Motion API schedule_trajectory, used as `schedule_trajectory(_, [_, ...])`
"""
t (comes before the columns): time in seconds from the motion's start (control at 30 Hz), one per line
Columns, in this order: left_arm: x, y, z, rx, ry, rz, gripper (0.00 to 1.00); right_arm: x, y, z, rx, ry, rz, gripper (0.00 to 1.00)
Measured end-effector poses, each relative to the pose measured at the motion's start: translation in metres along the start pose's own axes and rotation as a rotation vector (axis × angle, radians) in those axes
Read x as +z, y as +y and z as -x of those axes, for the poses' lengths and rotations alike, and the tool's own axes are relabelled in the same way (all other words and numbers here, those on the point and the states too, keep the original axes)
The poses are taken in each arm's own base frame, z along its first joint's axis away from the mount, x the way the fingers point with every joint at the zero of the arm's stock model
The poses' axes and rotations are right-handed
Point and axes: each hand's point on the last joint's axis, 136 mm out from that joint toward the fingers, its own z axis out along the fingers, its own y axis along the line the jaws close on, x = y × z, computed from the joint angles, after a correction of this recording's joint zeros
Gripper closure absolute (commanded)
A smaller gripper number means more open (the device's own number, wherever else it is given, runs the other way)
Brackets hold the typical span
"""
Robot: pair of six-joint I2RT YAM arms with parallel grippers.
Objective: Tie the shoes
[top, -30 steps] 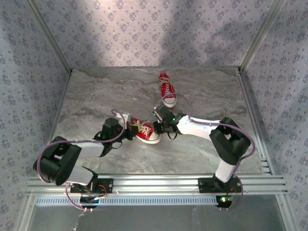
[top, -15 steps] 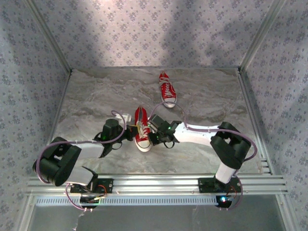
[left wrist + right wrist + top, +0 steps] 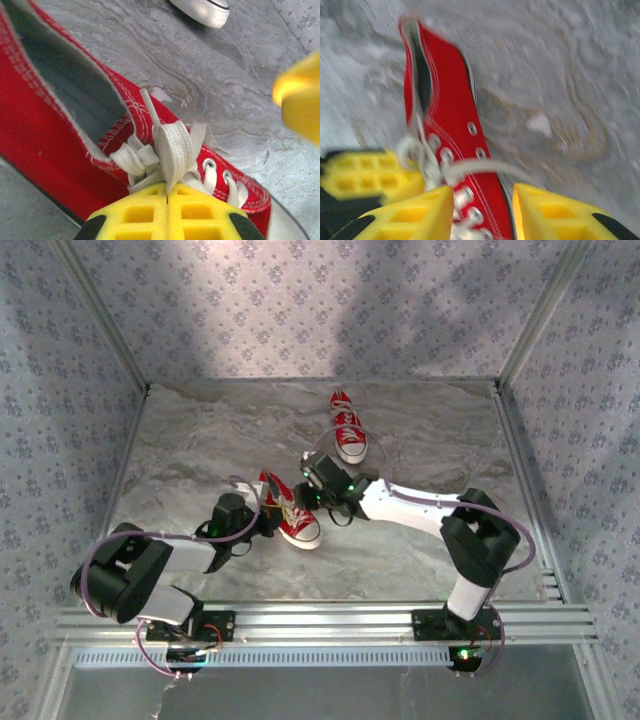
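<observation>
Near shoe point(image 3: 291, 513) has swung round mid table point(image 3: 190, 450); my left gripper point(image 3: 167, 194) stays clenched on its lace loop point(image 3: 173, 147), right gripper point(image 3: 482, 201) parted astride a loose strand point(image 3: 492, 166), knot unfinished

Grey, marble-veined tabletop point(image 3: 200, 440) enclosed on three sides by walls point(image 3: 320, 310) covered in pale fabric with a repeating floral motif. Slanted aluminium posts point(image 3: 100, 315) mark the rear corners; a slotted aluminium rail point(image 3: 330, 618) borders the near edge. Soft overhead light casts broad shadows on the back wall.
</observation>
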Motion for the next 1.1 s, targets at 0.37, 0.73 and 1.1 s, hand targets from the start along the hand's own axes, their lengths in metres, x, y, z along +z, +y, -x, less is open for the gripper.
schedule_trajectory(0.37, [0.006,-0.001,0.000,-0.007,-0.018,-0.029,1.00,0.020,-0.028,0.014,0.082,-0.006,-0.095,0.74])
schedule_trajectory(0.73, [0.000,-0.021,0.013,0.072,-0.027,-0.092,1.00,0.021,-0.051,-0.067,0.096,0.165,-0.164,0.79])
schedule_trajectory(1.1, [0.002,-0.023,0.014,0.085,-0.016,-0.091,1.00,0.014,-0.032,-0.088,0.092,0.191,-0.135,0.84])
